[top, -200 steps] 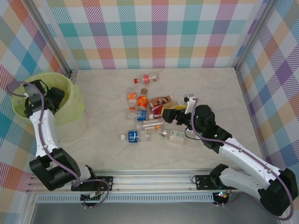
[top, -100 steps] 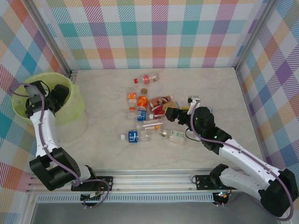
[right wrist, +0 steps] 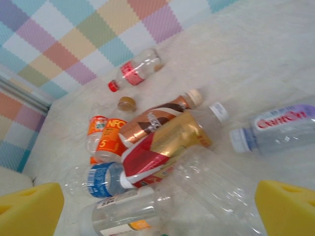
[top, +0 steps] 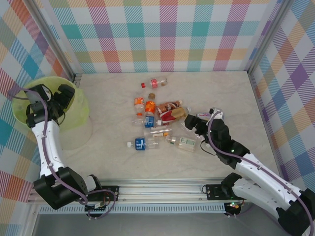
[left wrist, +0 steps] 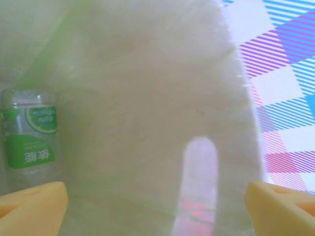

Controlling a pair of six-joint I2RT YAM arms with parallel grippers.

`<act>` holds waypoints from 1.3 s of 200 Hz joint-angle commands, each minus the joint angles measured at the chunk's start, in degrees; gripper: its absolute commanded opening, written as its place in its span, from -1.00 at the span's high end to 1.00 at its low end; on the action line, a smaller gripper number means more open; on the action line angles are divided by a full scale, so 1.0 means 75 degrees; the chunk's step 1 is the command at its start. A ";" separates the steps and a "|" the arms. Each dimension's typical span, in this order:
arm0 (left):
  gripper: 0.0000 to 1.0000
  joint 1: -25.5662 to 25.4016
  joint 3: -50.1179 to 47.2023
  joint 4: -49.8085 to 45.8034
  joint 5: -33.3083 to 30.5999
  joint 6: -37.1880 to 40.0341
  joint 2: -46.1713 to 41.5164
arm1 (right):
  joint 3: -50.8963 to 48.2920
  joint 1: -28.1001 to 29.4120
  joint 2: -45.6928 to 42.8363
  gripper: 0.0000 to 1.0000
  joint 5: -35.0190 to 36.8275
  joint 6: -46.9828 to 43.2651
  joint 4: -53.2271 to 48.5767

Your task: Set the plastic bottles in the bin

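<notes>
A green-labelled bottle (left wrist: 31,140) lies inside the bin (top: 79,109), against its translucent lime liner at the left of the left wrist view, clear of the fingers. The left gripper (top: 63,94), hanging over the bin's mouth at the left side of the table (top: 110,96), was much narrower a second ago. Its yellow pads (left wrist: 30,206) now sit at the far corners of its own view with nothing between them. That reads as a release — one bottle delivered, judging by where it rests. The remaining plastic bottles (top: 156,118) are on the table in a loose heap near the middle, well apart from the bin. They include orange-labelled ones, a gold-and-red one (right wrist: 165,140), a blue-labelled bottle (top: 140,143) on the side nearest the arms, and a red-labelled bottle (top: 155,82) lying alone toward the far wall. The right gripper (top: 193,122) has drawn back to the heap's right edge from a spot further over it a second ago. Its fingers (right wrist: 29,209) stand wide and empty, and the heap spreads out before them with a clear bottle (right wrist: 216,189) closest. Most of the job therefore seems left to do: the left arm is free to return for another bottle, and the right looks poised to choose one, though which it will take cannot be told.
</notes>
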 commanded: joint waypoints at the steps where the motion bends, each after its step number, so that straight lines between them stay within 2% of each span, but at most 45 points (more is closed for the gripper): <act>1: -0.89 -0.0333 0.0397 -0.0007 0.0078 0.0250 -0.0234 | -0.0098 -0.0292 -0.0371 -0.99 0.0451 0.0976 -0.1351; 30: -0.94 -0.0793 0.0757 -0.0347 -0.0502 0.0516 -0.0343 | -0.0129 -0.0734 -0.0700 -0.99 0.0198 0.1703 -0.2610; 51: -1.00 -0.1112 0.0795 -0.0334 -0.0792 0.0548 -0.0528 | -0.0222 -0.0964 -0.0767 -1.00 -0.0211 0.1781 -0.2943; 68: -1.00 -0.1296 0.0864 -0.0363 -0.0912 0.0586 -0.0683 | -0.0226 -0.1262 -0.0540 -0.99 -0.1114 0.0912 -0.2737; 83: -1.00 -0.1771 0.0941 -0.0352 -0.0878 0.0630 -0.0821 | 0.0057 -0.1519 -0.0010 -0.99 -0.1838 -0.0047 -0.2920; 124: -1.00 -0.2581 0.1275 -0.0602 -0.1275 0.0875 -0.1093 | 0.1308 -0.1563 0.2038 -0.99 -0.1569 -0.1827 -0.4034; 160: -1.00 -0.3099 0.1271 -0.0467 -0.0634 0.0760 -0.1136 | 0.1605 -0.1563 0.3093 -0.99 -0.1900 -0.3072 -0.3654; 205: -1.00 -0.3515 0.0995 -0.0084 0.0651 0.0454 -0.0812 | 0.1956 -0.1712 0.4038 -1.00 -0.2031 -0.3363 -0.3641; 235: -1.00 -0.3825 0.0992 -0.0077 0.0798 0.0510 -0.0597 | 0.2204 -0.1997 0.4654 -0.99 -0.2754 -0.3748 -0.3617; 260: -1.00 -0.4097 0.0851 0.0054 0.0869 0.0474 -0.0531 | 0.2464 -0.2004 0.5192 -0.99 -0.2664 -0.3974 -0.3776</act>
